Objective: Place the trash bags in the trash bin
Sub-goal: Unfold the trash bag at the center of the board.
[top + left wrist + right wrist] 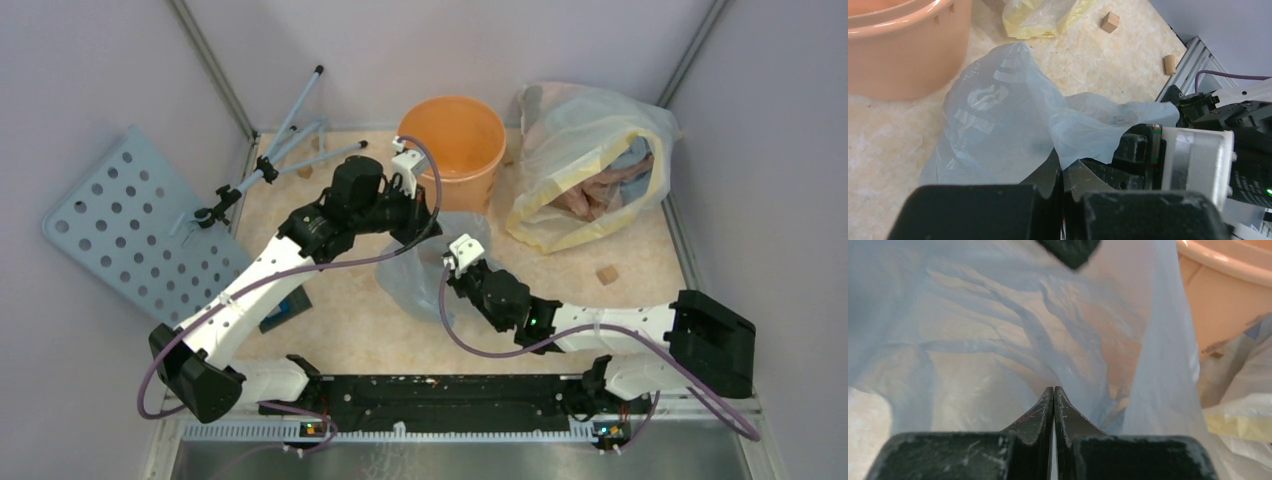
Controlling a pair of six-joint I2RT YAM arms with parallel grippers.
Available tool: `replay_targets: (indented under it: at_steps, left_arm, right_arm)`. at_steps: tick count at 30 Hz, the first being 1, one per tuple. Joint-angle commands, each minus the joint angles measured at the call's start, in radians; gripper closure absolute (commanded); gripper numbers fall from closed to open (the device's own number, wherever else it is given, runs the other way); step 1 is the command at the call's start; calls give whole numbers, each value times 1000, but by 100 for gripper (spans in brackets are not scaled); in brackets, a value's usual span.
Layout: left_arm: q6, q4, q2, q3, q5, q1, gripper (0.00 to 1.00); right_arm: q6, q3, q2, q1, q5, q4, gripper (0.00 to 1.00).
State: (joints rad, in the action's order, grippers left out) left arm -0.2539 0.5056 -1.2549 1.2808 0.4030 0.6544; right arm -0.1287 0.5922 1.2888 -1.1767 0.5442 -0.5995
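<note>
A thin grey-bluish trash bag hangs from my grippers over the table just in front of the orange trash bin. My left gripper is above the bag's top edge, and in the left wrist view it is shut on a fold of the bag. My right gripper sits at the bag's right side. In the right wrist view its jaws are shut, with the bag's film stretched out from their tips. The bin stands empty behind the bag.
A large clear bag with yellow edges, holding cloth, lies right of the bin. Small wooden blocks sit on the table. A perforated grey panel and a folded stand lean at the left. Walls enclose the table.
</note>
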Motion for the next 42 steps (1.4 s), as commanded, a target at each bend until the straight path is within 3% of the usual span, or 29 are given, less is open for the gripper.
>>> replay_targets:
  at_steps: [1,8,21,31,42]
  left_arm:
    - [-39,-2,6,48,21,-8,100]
    - [-66,-21,1,55,56,-8,100]
    - [-148,-133,-31,18,193,-9,100]
    - [-183,-182,-15,0,233,-8,100]
    - [-169,-145,24,-15,221,-9,100]
  right_arm:
    - [-20,-65,-53,38,31,-109,100]
    - [-29,-167,-185,104,-20,-102,100]
    - [-143,-91,-53,72,-232,-129,100]
    - [-105,-53,76,59,-108,-88,100]
    - [61,-134,-9,155,-147,-165,100]
